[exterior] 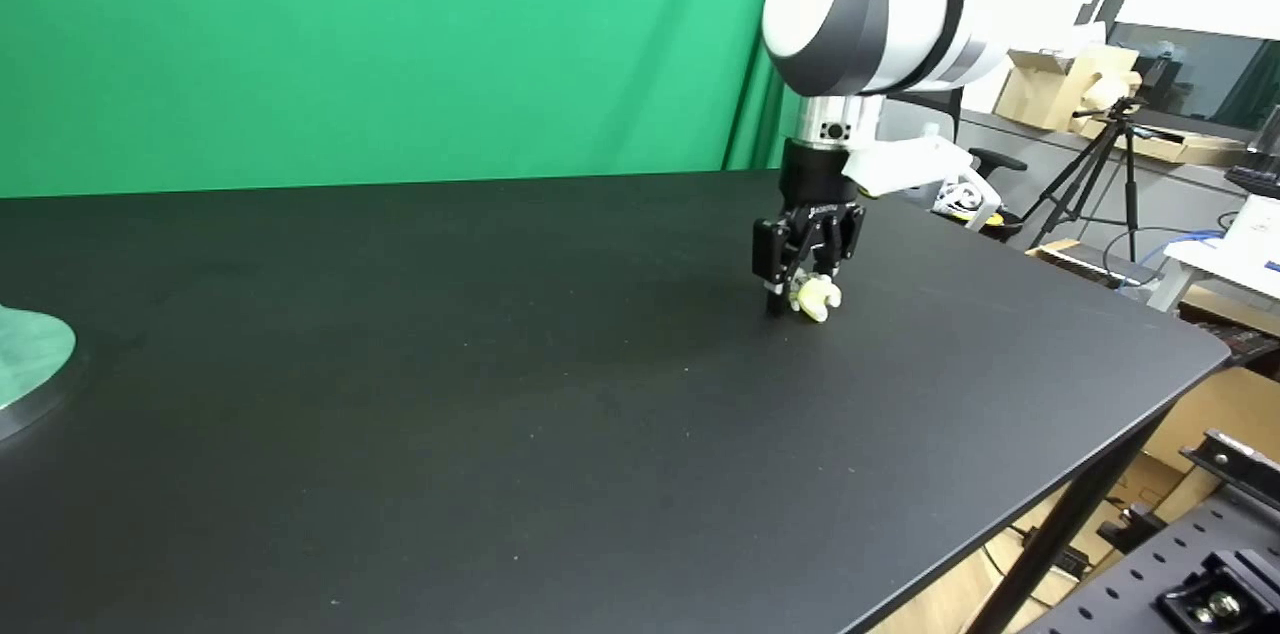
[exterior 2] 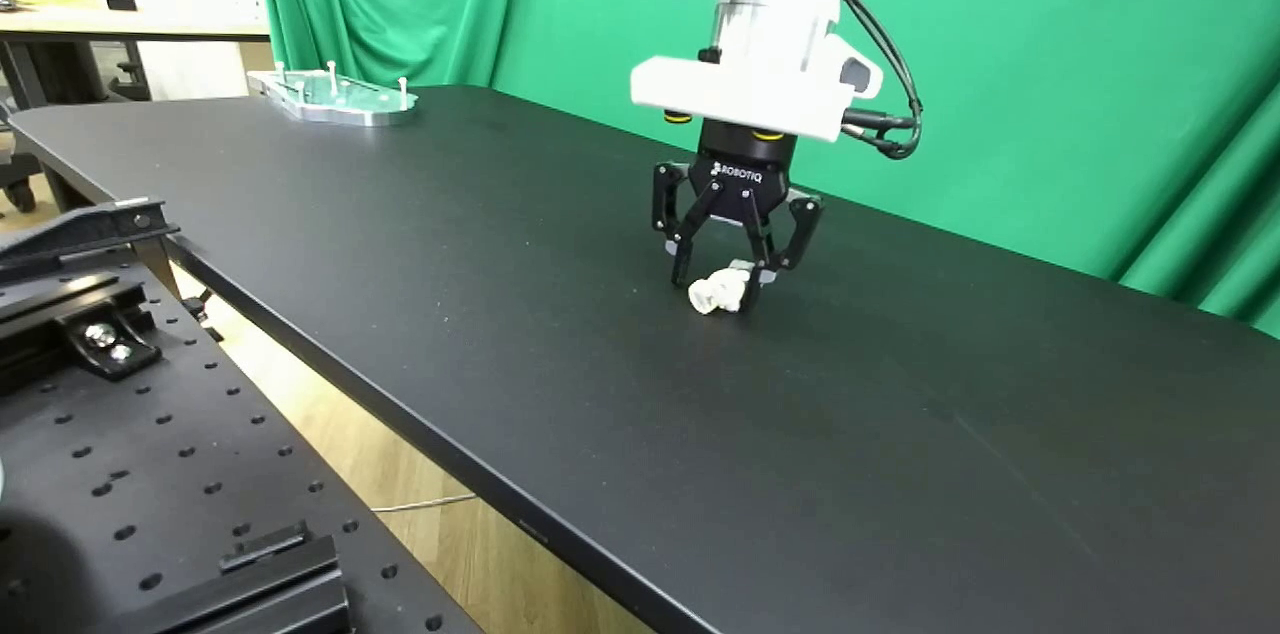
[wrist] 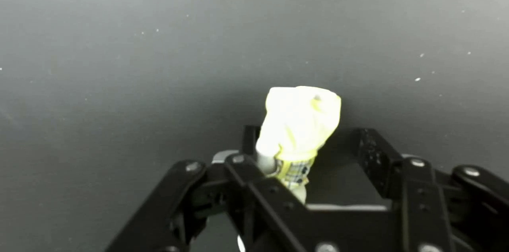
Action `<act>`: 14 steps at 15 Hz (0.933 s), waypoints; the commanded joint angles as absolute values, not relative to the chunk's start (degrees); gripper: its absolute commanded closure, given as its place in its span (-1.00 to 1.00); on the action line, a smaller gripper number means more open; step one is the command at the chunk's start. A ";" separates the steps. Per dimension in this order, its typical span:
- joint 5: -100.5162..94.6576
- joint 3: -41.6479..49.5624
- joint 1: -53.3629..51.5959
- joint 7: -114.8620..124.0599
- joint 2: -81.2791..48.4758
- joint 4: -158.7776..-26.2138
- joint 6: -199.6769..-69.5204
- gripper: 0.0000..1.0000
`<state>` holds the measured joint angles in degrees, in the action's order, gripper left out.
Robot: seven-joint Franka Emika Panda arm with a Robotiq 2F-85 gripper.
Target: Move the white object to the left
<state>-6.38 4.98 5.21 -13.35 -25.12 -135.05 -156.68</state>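
Note:
The white object (exterior: 817, 297) is a small lumpy cream-white figure with a patterned yellow band. It lies on the black table between my gripper's fingers, and it also shows in an exterior view (exterior 2: 718, 291). In the wrist view the white object (wrist: 303, 119) sits against or very near the left finger, with a wide gap to the right finger. My gripper (wrist: 308, 140) points down, its fingertips low at the table, and is open around the object. The gripper also shows in both exterior views (exterior: 803, 294) (exterior 2: 716, 288). The object's lower end is partly hidden behind the left finger in the wrist view.
The black table (exterior: 480, 474) carries a pale green disc-like plate (exterior: 35, 354) far from the gripper; it shows with upright pegs in an exterior view (exterior 2: 345, 114). Green curtains (exterior: 400, 44) stand behind the table. A perforated metal plate (exterior 2: 180, 484) lies beyond the table's edge.

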 commanded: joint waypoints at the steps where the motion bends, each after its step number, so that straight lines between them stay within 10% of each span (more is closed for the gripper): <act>1: -5.81 4.72 5.53 -10.78 -24.84 -135.87 -158.80 0.22; 6: -8.35 6.77 3.25 -8.97 -22.93 -136.00 -160.41 0.87; 14: -19.50 9.08 -5.42 -5.54 -21.30 -130.32 -159.87 0.85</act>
<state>-15.82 8.76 -2.57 -8.59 -21.89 -132.96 -161.28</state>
